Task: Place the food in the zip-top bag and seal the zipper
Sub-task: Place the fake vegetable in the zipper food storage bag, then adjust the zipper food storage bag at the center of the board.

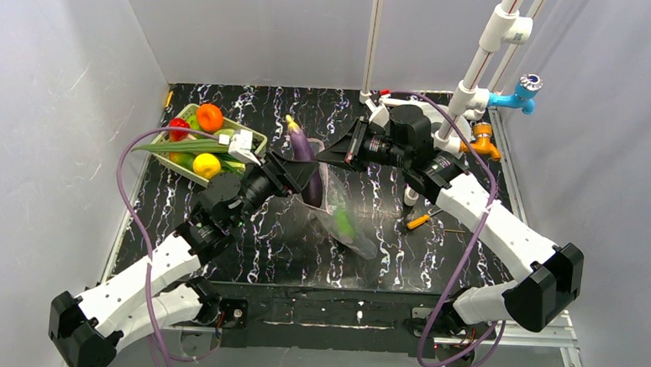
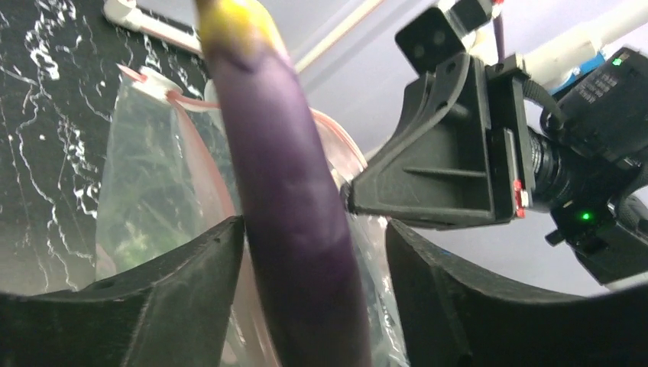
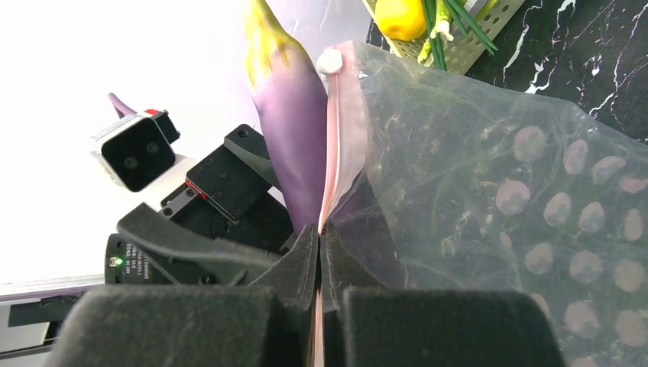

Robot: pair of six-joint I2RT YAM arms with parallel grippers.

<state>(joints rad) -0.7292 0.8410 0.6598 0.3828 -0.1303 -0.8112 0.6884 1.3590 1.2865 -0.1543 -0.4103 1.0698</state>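
Note:
The purple eggplant (image 1: 304, 161) (image 2: 290, 199) (image 3: 294, 130) stands nearly upright with its lower end in the mouth of the clear dotted zip-top bag (image 1: 355, 235) (image 2: 153, 176) (image 3: 474, 191). My left gripper (image 1: 293, 180) (image 2: 313, 229) is open around it: one finger rests against it and a gap shows at the other. The right gripper (image 1: 332, 154) (image 3: 319, 233) is shut on the pinkish zipper (image 3: 336, 130) (image 2: 206, 145) and holds the mouth edge up. A green cucumber (image 1: 345, 225) lies inside the bag. Other food is in the basket: orange (image 1: 209, 117), red (image 1: 179, 129), yellow (image 1: 207, 165) (image 3: 401, 15).
The pale green slatted basket (image 1: 251, 137) stands at the back left, with long green stalks (image 1: 181, 146) across it. A small orange-handled tool (image 1: 419, 221) lies right of the bag. White pipes with a blue tap (image 1: 520, 93) and an orange fitting (image 1: 484, 145) rise at the back right.

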